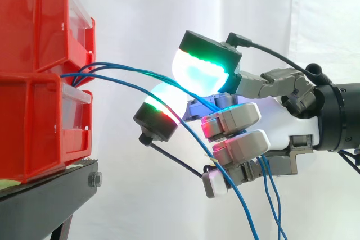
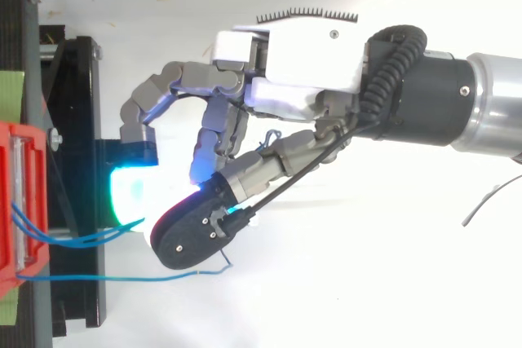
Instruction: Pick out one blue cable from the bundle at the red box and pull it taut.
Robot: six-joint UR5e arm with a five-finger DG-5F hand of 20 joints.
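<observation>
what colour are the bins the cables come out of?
Red. Both stacked bins, where the blue cables emerge, show best in the side view.

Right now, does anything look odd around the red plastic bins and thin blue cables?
Yes: several thin blue cables, not one, run from between the red plastic bins into the hand's curled fingers and hang slack below it.

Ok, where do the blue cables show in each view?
Side view: cables run from between the red bins at left, right and down into the curled hand, then off the bottom edge.
Top view: lower left, from the bins rightward toward the hand.
Shared landmark: the red bins.
</observation>
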